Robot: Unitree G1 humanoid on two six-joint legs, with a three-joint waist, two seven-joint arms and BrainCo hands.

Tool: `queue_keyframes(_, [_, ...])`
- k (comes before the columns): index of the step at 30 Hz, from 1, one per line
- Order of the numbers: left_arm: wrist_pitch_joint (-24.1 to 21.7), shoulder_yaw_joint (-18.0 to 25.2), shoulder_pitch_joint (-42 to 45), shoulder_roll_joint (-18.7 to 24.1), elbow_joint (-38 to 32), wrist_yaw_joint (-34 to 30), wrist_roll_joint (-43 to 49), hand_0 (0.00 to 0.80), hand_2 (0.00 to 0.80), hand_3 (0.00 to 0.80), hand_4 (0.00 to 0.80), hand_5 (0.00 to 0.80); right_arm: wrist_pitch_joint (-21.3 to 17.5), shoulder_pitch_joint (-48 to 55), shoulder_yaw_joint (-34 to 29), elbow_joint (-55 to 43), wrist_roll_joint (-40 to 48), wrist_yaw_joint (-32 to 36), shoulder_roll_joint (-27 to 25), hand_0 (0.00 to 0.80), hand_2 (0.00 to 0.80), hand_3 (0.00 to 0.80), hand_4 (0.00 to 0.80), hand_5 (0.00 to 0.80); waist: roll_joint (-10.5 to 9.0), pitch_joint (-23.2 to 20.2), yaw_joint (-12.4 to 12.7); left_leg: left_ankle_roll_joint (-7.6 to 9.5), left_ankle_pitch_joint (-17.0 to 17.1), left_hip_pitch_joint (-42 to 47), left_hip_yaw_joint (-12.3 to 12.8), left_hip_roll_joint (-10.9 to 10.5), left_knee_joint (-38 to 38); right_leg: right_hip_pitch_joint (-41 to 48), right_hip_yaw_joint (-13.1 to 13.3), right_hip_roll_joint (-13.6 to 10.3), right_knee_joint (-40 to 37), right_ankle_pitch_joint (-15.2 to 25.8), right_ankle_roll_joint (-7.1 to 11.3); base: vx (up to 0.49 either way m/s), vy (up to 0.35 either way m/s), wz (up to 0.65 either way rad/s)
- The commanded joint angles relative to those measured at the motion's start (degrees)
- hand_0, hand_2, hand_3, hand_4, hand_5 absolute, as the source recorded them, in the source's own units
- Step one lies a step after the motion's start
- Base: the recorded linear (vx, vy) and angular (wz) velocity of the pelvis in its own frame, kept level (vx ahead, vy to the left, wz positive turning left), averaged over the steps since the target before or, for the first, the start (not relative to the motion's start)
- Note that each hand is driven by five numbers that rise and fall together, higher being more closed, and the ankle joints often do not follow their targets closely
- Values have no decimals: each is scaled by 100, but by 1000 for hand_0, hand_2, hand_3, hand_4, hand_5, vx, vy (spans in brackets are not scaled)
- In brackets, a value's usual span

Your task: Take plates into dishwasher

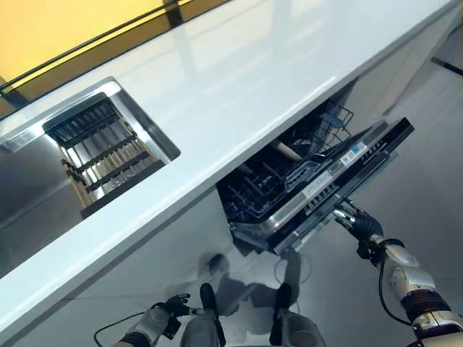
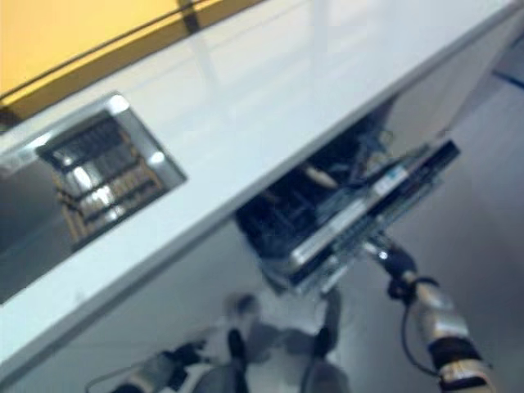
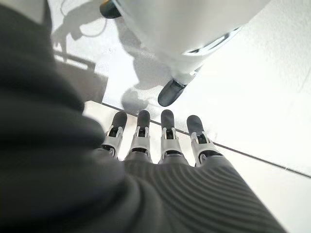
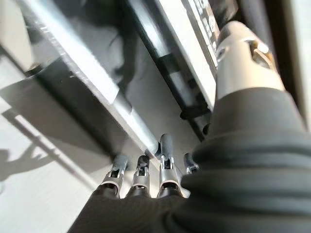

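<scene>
At the far left of the white bench (image 1: pixel 239 79), a steel sink (image 1: pixel 22 181) holds a dark slatted rack (image 1: pixel 105 148). Low at the left, the left robot hand (image 3: pixel 160 141) hangs idle over the floor, fingers straight and holding nothing. Under the bench edge, the dishwasher (image 1: pixel 289 181) stands with its door (image 1: pixel 340 177) partly lowered and a dark wire basket (image 1: pixel 271 181) showing inside. Pale plates can be made out. At the right, the right robot hand (image 1: pixel 349 218) meets the door's outer face, fingers extended, nothing grasped.
</scene>
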Motion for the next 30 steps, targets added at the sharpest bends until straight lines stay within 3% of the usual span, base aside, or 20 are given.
queue_keyframes(1, [-131,-12,-271,394,6,70,-9,0,0,0,0,0,-311,-1380,330,-798,110,976,1110,0,0,0,0,0,-426,35,529,234,-578,465,264,-496,143,150,102,-535,927,-811,439,148,104,15])
queue_keyframes(10, [-189,108,-67,392,109,49,16,0,0,0,0,0,-229,-1237,290,-802,-8,855,1259,0,0,0,0,0,-534,-147,748,392,-791,580,134,-599,291,358,73,-748,1115,-808,538,139,94,30])
queue_keyframes(15, [-195,206,59,388,138,38,70,0,0,0,0,0,-238,-1141,293,-756,-150,772,1362,0,0,0,0,0,-605,-219,867,527,-939,599,20,-721,390,406,75,-956,1389,-544,651,104,98,12])
queue_keyframes(18, [-221,248,150,373,172,55,85,0,0,0,0,0,-341,-1031,352,-643,-773,684,1357,0,0,0,0,0,-644,-266,910,632,-895,569,26,-789,409,385,25,-1090,1532,-261,661,33,131,12])
queue_keyframes(24, [-191,412,304,327,161,154,90,0,0,0,0,0,-352,-357,844,-544,-2656,588,1069,0,0,0,0,0,-758,-358,911,801,-880,664,-220,-959,189,255,268,-1302,2109,208,818,67,146,19])
queue_keyframes(30, [-93,463,199,279,349,211,119,0,0,0,0,0,91,401,1076,482,-3736,-42,1189,0,0,0,0,0,-804,-462,833,957,-900,715,-578,-1039,97,123,709,-1393,2803,549,887,42,117,51])
